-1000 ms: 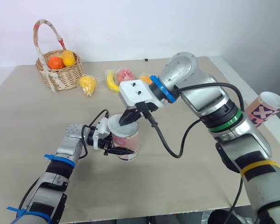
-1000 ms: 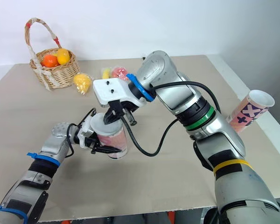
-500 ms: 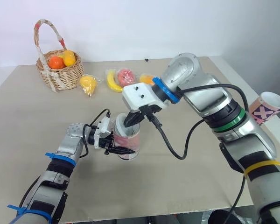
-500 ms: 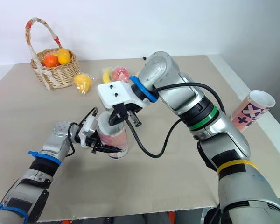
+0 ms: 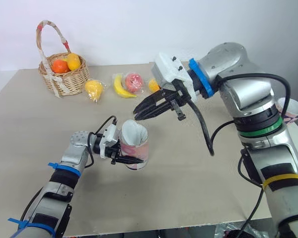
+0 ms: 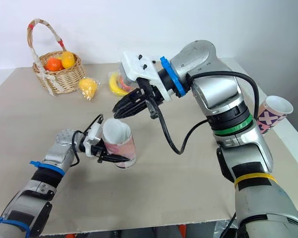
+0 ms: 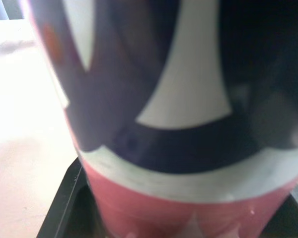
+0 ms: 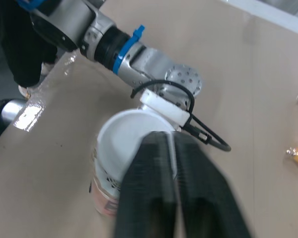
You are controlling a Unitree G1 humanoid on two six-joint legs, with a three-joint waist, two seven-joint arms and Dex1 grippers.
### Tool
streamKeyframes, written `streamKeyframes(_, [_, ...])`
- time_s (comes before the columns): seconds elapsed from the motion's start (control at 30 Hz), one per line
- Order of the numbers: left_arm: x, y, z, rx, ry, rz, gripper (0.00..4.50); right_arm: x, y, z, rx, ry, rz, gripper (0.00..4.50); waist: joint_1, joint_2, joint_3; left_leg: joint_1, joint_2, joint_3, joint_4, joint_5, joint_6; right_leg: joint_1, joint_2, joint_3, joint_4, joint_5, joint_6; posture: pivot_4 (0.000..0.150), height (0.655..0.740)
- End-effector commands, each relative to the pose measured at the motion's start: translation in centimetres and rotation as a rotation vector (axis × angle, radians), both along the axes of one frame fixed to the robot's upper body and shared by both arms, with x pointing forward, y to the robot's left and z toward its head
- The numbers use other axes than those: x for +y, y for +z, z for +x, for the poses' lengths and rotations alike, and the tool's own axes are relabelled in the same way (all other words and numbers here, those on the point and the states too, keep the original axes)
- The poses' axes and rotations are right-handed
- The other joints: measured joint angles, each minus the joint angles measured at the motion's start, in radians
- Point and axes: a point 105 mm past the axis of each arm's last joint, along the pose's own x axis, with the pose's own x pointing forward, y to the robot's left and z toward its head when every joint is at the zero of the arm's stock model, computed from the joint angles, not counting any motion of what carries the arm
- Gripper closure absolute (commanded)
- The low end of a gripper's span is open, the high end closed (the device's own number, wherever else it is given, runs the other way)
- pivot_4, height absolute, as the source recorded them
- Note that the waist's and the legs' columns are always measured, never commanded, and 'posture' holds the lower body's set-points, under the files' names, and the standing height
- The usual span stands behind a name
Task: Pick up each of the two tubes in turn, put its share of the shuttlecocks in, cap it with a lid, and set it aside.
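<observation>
A short red and white tube [image 5: 135, 147] stands upright on the beige table [image 5: 198, 188], left of the middle. My left gripper [image 5: 131, 151] is shut on its lower wall from the left, and the tube's wall [image 7: 188, 124] is pressed close in the left wrist view. The tube's top [image 8: 120, 144] shows white; I cannot tell lid from open mouth. My right gripper [image 5: 138, 111] hangs above and slightly behind the tube, shut with nothing in it. The second tube [image 5: 288, 110], pink with dark crosses, stands at the table's right edge, its open mouth facing up.
A wicker basket [image 5: 65, 81] with fruit stands at the back left. A yellow fruit [image 5: 93, 89], a banana [image 5: 119, 87] and a pink fruit [image 5: 134, 80] lie in a row behind the tube. The right arm's black cable [image 5: 201, 134] droops over the table's middle.
My right gripper has lifted off the tube's top and drawn back up and to the right. The tube's white top is now uncovered. The left gripper has kept its hold.
</observation>
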Motion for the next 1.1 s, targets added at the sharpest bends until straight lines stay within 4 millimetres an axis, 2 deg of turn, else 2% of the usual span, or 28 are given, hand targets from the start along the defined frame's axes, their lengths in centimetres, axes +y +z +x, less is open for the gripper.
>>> streamKeyframes(0.03, [0.8, -2.4, 0.3, 0.072, 0.059, 0.079, 2.17, -0.2, 1.3, 0.0, -0.064, -0.056, 0.067, 2.48, 0.0, 0.0, 0.0, 0.0, 0.0, 0.0, 0.0, 0.0, 0.0, 0.0, 0.0, 0.0, 0.0, 0.0, 0.0, 0.15, 0.7298])
streamKeyframes(0.23, [0.9, -2.4, 0.4, 0.073, 0.06, 0.084, 2.17, 0.7, 0.8, 1.1, -0.123, -0.097, 0.064, 2.48, 0.0, 0.0, 0.0, 0.0, 0.0, 0.0, 0.0, 0.0, 0.0, 0.0, 0.0, 0.0, 0.0, 0.0, 0.0, 0.15, 0.7298])
streamKeyframes(0.5, [1.0, -2.3, 0.5, 0.068, 0.068, 0.082, 2.17, 1.9, -0.7, 0.6, -0.123, -0.031, 0.011, 2.48, 0.0, 0.0, 0.0, 0.0, 0.0, 0.0, 0.0, 0.0, 0.0, 0.0, 0.0, 0.0, 0.0, 0.0, 0.0, 0.15, 0.7298])
streamKeyframes(0.83, [1.0, -2.3, 0.6, 0.063, 0.077, 0.079, 2.17, 3.3, -0.7, 0.7, -0.124, 0.002, 0.028, 2.48, 0.0, 0.0, 0.0, 0.0, 0.0, 0.0, 0.0, 0.0, 0.0, 0.0, 0.0, 0.0, 0.0, 0.0, 0.0, 0.15, 0.7298])
streamKeyframes(0.93, [1.0, -2.2, 0.6, 0.061, 0.077, 0.078, 2.17, 3.2, -0.6, 0.5, -0.11, 0.017, 0.03, 3.28, 0.0, 0.0, 0.0, 0.0, 0.0, -0.001, 0.0, 0.0, 0.001, 0.0, 0.0, 0.0, 0.0, 0.0, 0.0, 0.15, 0.7298])
streamKeyframes(1.0, [1.0, -2.2, 0.6, 0.059, 0.076, 0.08, 2.17, 3.0, -0.4, 0.3, -0.102, 0.026, 0.03, 4.22, 0.0, 0.0, 0.0, 0.0, 0.0, -0.001, 0.0, 0.0, 0.001, 0.0, 0.0, 0.0, 0.0, 0.0, 0.0, 0.15, 0.7298])
streamKeyframes(1.03, [1.0, -2.2, 0.6, 0.057, 0.075, 0.082, 2.17, 2.9, -0.3, 0.1, -0.097, 0.032, 0.029, 4.44, 0.0, 0.0, 0.0, 0.0, 0.0, -0.001, 0.0, 0.0, 0.0, 0.0, 0.0, 0.0, 0.0, 0.0, 0.0, 0.15, 0.7298])
streamKeyframes(1.1, [1.0, -2.1, 0.6, 0.052, 0.073, 0.083, 2.17, 2.7, -0.2, -0.1, -0.085, 0.04, 0.026, 4.44, 0.0, 0.0, 0.0, 0.0, 0.0, -0.001, 0.0, 0.0, 0.001, 0.0, 0.0, 0.0, 0.0, 0.0, 0.0, 0.15, 0.7298])
